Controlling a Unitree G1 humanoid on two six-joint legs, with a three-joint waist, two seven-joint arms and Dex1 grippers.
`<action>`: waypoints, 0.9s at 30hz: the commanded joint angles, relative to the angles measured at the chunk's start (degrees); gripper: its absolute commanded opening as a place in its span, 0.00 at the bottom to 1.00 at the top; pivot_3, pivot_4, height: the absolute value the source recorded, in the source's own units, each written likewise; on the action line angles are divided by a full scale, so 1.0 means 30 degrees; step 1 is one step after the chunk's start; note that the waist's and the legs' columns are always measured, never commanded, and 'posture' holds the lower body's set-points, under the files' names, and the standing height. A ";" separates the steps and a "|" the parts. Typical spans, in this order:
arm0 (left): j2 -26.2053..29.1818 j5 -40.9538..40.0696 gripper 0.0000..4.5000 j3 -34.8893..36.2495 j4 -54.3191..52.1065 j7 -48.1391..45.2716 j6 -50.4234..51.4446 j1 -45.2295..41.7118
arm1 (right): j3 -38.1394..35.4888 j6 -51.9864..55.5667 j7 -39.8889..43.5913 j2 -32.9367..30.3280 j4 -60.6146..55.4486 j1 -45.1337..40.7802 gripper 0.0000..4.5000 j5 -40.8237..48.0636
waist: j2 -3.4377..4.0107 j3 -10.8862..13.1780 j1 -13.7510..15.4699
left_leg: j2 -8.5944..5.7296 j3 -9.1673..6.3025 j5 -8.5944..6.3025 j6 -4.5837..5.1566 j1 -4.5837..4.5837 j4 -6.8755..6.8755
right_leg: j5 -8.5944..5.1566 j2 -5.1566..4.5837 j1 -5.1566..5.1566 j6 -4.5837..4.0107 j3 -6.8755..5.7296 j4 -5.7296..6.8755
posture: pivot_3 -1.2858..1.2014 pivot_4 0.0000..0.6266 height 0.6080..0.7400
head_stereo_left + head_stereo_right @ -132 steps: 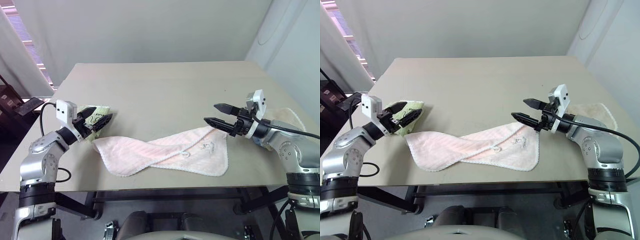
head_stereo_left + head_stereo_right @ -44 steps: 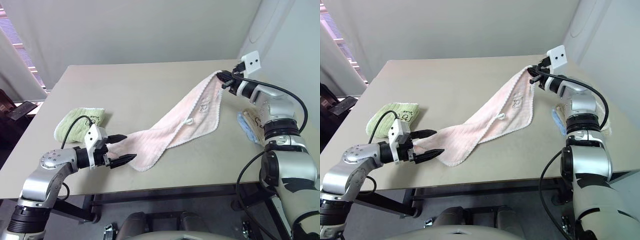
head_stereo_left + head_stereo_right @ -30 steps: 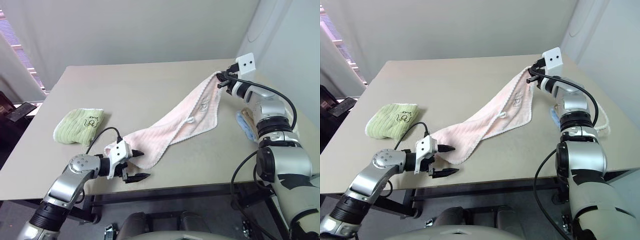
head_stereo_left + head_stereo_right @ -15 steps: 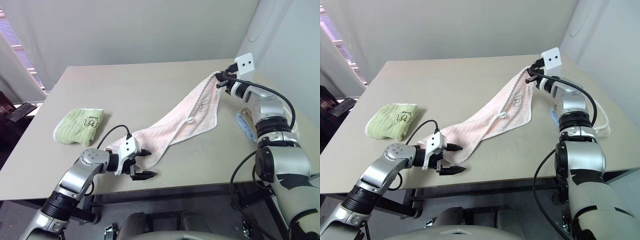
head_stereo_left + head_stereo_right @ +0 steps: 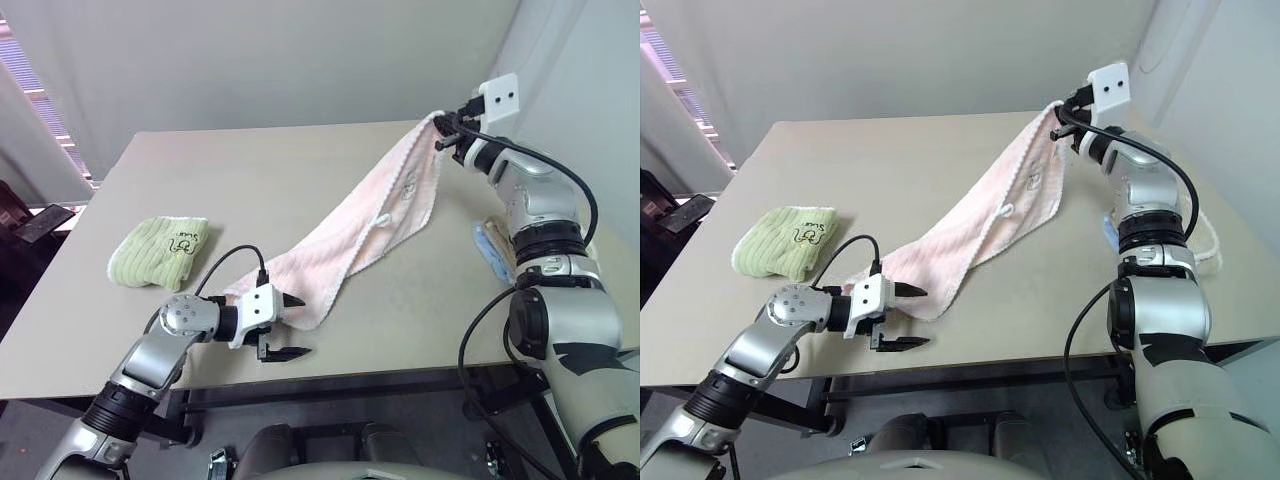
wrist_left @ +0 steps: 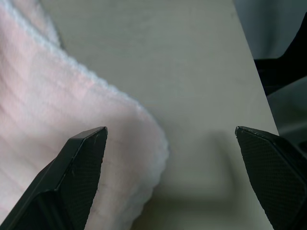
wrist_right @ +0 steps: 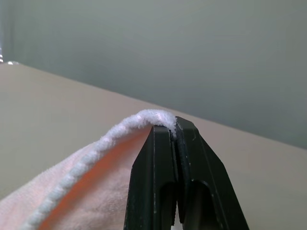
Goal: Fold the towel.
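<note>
The pale pink towel [image 5: 370, 215] stretches in a long diagonal band across the table [image 5: 250, 170]. Its far right corner hangs in the air, pinched by my right gripper [image 5: 441, 130], which is shut on the white trim [image 7: 144, 117]. The other end of the towel [image 6: 72, 120] lies flat near the table's front edge. There my left gripper [image 5: 299, 326] stands open and low over the table. One of its fingers [image 6: 79, 163] is over the towel's rounded end and the other is over bare table.
A folded light-green towel [image 5: 160, 250] lies at the left of the table. A beige cloth with a blue edge [image 5: 492, 255] lies at the right edge, under my right arm. The left gripper's cable [image 5: 228, 262] loops over the table beside the towel.
My right gripper has risen with the towel's corner, pulling the band straighter and steeper. The left gripper has moved across and down to the towel's near end, turning as it went.
</note>
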 commanded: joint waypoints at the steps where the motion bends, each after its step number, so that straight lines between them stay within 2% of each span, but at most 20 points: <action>1: -0.0131 0.0377 1.00 0.0252 0.0522 0.0285 -0.1115 -0.0591 | -0.0289 0.0671 -0.0430 0.0169 -0.2464 -0.0846 0.01 0.0522 | 0.0001 0.0000 0.0001 | 0.0000 -0.0001 0.0000 0.0000 0.0000 0.0001 | 0.0001 0.0001 -0.0004 0.0002 0.0000 0.0003 | 0.52 0.00 0.92; 7: -0.0753 0.0875 1.00 0.0045 0.1770 0.0676 -0.2006 -0.1236 | -0.0349 0.2192 -0.0753 0.0413 -0.4826 -0.0538 0.01 0.1080 | 0.0000 -0.0001 0.0014 | 0.0003 0.0000 0.0001 0.0003 -0.0004 0.0009 | 0.0005 0.0001 -0.0004 0.0009 -0.0004 0.0009 | 0.52 0.00 0.92; 15: -0.2332 0.1443 1.00 -0.0279 0.4007 0.1119 -0.3296 -0.2380 | -0.0325 0.2842 -0.0922 0.0507 -0.5525 -0.0216 0.01 0.1210 | -0.0001 -0.0003 0.0032 | 0.0002 0.0000 0.0004 0.0009 -0.0006 0.0022 | 0.0023 0.0000 0.0002 0.0041 -0.0011 0.0010 | 0.52 0.00 0.92; 19: -0.2909 0.2757 1.00 -0.1261 0.5554 0.1304 -0.2671 -0.3407 | -0.0326 0.2773 -0.1101 0.0505 -0.5387 -0.0055 0.01 0.1155 | 0.0001 -0.0005 0.0027 | 0.0003 0.0000 0.0009 0.0019 -0.0006 0.0021 | 0.0043 0.0001 -0.0004 0.0077 -0.0014 0.0023 | 0.52 0.00 0.92; 24: -0.2685 0.3278 1.00 -0.2001 0.5346 0.0635 -0.1168 -0.3707 | -0.0357 0.2892 -0.1098 0.0317 -0.5522 0.0093 0.01 0.1173 | 0.0006 -0.0013 0.0037 | 0.0003 -0.0001 0.0008 0.0017 -0.0005 0.0028 | 0.0044 -0.0001 0.0007 0.0079 -0.0019 0.0022 | 0.52 0.00 0.92; 27: -0.2592 0.3557 0.89 -0.2148 0.5066 0.0880 0.0001 -0.3710 | -0.0404 0.2909 -0.1178 0.0213 -0.5495 0.0164 0.00 0.1135 | 0.0007 -0.0014 0.0035 | 0.0002 -0.0002 0.0007 0.0015 -0.0004 0.0031 | 0.0044 -0.0002 0.0009 0.0079 -0.0019 0.0022 | 0.52 0.00 0.92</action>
